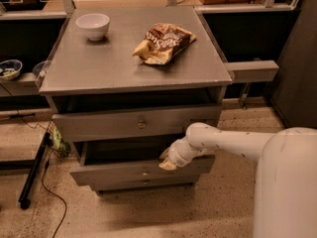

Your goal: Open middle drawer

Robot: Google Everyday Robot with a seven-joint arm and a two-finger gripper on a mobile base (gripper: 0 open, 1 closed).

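starting at the far left, a small patterned bowl (9, 68) sits on a low dark shelf beside the cabinet. below it a black bar (32, 175) slants down to the speckled floor, with a thin cable trailing near it. next comes the grey cabinet (124, 68). its flat top carries a white bowl (93, 25) near the back left corner and a crumpled brown snack bag (163, 42) right of centre, well apart from the bowl. under the top, the top drawer (99, 125) shows a wide grey front with a small round knob in the middle. below that, the middle drawer (114, 172) stands partly out of the cabinet. its front sits forward of the drawer above, a dark opening shows behind its upper edge, and its small knob is at the centre. the lowest drawer (124, 185) peeks out just beneath it. the gripper (168, 161) is at the right part of the middle drawer's upper edge. whether it is open or closed on that edge cannot be told. the white arm (233, 143) reaches to it from the robot's pale body (287, 182) at the lower right.
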